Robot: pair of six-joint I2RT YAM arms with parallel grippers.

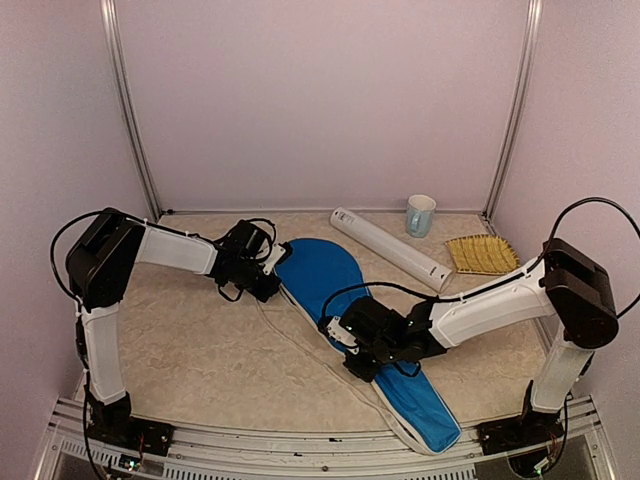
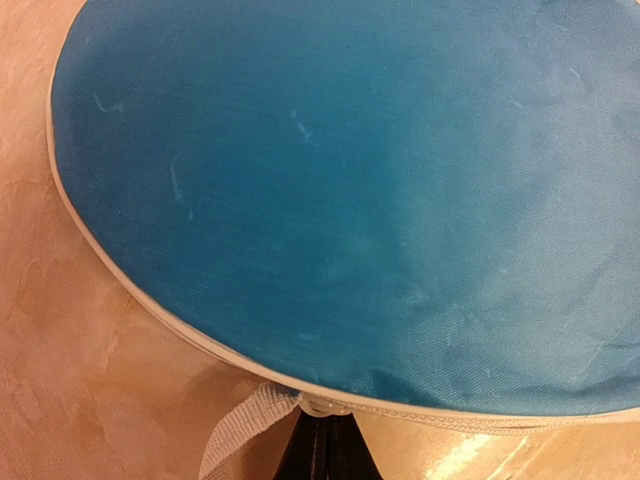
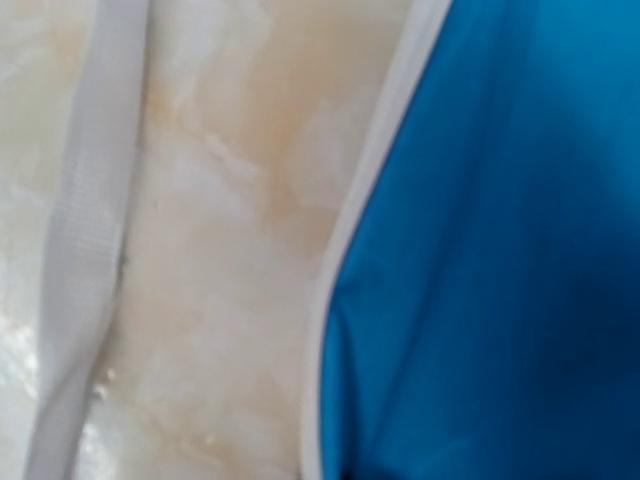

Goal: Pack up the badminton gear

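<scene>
We count 1 cover [image 1: 315, 265], 1 tube [image 1: 390, 247], 1 mug [image 1: 420, 214], 1 woven basket; beige table [image 1: 190, 340], pale walls [image 1: 320, 100]; left gripper [image 2: 322, 450] nips cover, right gripper [image 1: 345, 345] closed.

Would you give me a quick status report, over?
Both shut: left tool at cover rim, right tool at its neck. Cover flat. Behind it: tube, mug, woven basket.

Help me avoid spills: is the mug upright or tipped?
Upright: the mug stands on its base, rim up.

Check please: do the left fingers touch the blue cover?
Touching. The left wrist view shows the shut left fingers meeting the white zip edge of the blue cover, with no gap.
</scene>
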